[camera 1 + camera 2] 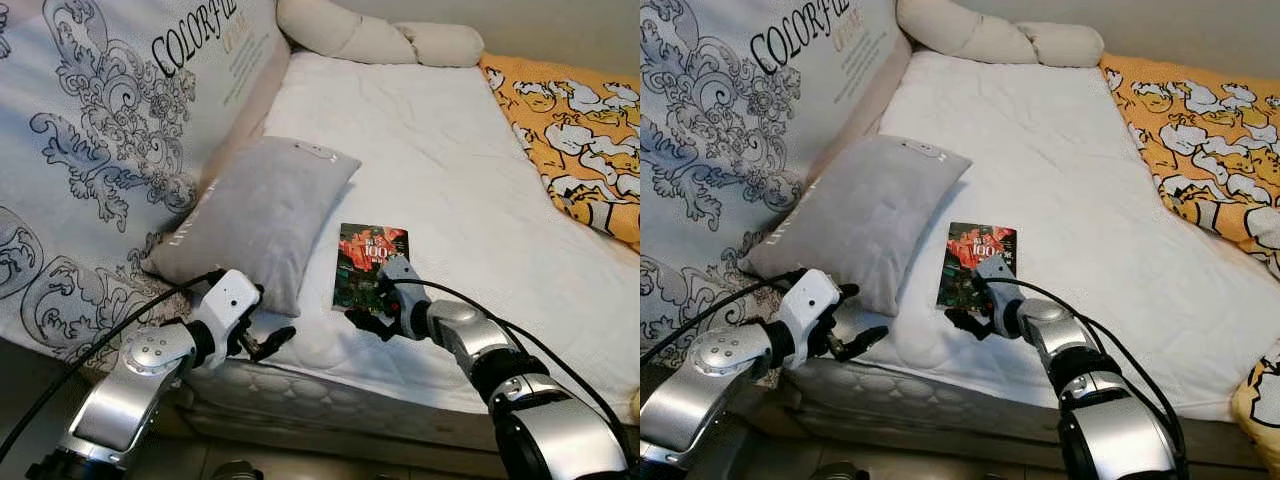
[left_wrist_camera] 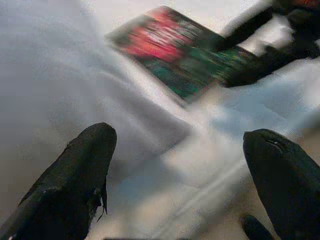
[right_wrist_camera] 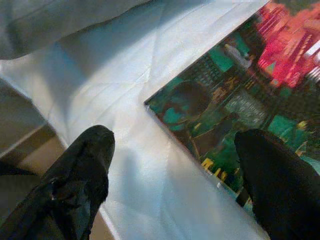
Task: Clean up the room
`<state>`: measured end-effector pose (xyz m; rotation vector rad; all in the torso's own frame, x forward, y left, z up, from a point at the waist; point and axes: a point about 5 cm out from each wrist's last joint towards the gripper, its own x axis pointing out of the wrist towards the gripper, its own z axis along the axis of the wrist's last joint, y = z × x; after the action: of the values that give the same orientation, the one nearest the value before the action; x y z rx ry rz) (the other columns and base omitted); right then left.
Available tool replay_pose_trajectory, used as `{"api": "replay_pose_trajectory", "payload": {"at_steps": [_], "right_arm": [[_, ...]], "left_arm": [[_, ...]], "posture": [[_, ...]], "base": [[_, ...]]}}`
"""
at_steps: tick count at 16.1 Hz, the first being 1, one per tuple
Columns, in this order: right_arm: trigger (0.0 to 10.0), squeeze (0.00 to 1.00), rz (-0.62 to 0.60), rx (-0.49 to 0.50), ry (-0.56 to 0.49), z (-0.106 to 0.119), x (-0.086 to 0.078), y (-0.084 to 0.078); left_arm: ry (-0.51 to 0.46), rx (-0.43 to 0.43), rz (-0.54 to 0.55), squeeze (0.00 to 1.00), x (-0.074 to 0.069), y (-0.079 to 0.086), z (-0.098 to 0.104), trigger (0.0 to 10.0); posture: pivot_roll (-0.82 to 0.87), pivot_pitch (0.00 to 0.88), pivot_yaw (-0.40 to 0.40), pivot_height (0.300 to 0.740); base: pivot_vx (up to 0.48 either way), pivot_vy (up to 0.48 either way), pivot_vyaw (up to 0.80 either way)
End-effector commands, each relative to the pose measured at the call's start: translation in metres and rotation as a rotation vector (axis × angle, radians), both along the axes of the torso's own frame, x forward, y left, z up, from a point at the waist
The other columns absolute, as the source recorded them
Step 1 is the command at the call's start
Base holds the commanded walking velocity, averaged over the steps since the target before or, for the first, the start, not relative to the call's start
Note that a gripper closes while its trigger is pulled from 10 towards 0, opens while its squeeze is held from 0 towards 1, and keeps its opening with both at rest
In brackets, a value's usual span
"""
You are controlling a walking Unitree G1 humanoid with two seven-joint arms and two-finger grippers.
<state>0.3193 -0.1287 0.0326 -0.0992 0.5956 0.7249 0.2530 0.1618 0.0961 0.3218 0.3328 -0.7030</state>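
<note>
A book (image 1: 370, 262) with a red and green cover lies flat on the white mattress (image 1: 450, 160), just right of a grey pillow (image 1: 260, 215). My right gripper (image 1: 368, 308) is open at the book's near edge; in the right wrist view one finger (image 3: 270, 185) hovers over the cover (image 3: 240, 100) and the other over the bare sheet. My left gripper (image 1: 268, 338) is open and holds nothing, raised over the mattress's front edge near the pillow's near corner. The left wrist view looks toward the blurred book (image 2: 175, 60) and the right gripper beyond it.
A large cover (image 1: 110, 120) with printed scrolls and lettering leans along the bed's left side. Beige bolsters (image 1: 380, 40) lie at the head. An orange cartoon blanket (image 1: 580, 130) covers the right side. The mattress's front edge (image 1: 330, 395) drops off just below both grippers.
</note>
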Motion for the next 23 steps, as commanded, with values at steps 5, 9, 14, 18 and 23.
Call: {"api": "replay_pose_trajectory", "payload": {"at_steps": [5, 9, 14, 18, 23], "right_arm": [[10.0, 0.00, -0.474, 0.011, -0.294, 0.015, -0.009, -0.037], [10.0, 0.00, -0.738, 0.142, -0.406, 0.023, -0.035, -0.035], [10.0, 0.00, -0.727, 0.062, -0.363, 0.019, -0.045, -0.029], [10.0, 0.00, -0.728, 0.047, -0.346, 0.023, -0.038, -0.031], [10.0, 0.00, -0.715, 0.054, -0.348, 0.027, -0.036, -0.029]], "left_arm": [[-0.164, -0.124, 0.347, 0.00, 0.006, 0.012, 0.004, 10.0], [-0.161, -0.105, 0.447, 0.00, 0.003, 0.020, -0.007, 10.0], [-0.184, -0.113, 0.476, 0.00, 0.007, 0.017, -0.006, 10.0], [-0.194, -0.107, 0.553, 0.00, 0.005, 0.024, -0.008, 10.0], [-0.199, -0.106, 0.593, 0.00, 0.005, 0.030, -0.008, 10.0]], "posture": [[0.06, 0.000, -0.078, 0.740], [0.00, 0.000, -0.040, 0.740], [0.02, 0.000, -0.060, 0.740], [0.04, 0.000, -0.081, 0.740], [0.04, 0.000, -0.080, 0.740]], "base": [[0.000, -0.086, 0.00], [0.000, -0.475, 0.00], [0.000, -0.480, 0.00], [0.000, -0.480, 0.00], [0.000, -0.478, 0.00]]}}
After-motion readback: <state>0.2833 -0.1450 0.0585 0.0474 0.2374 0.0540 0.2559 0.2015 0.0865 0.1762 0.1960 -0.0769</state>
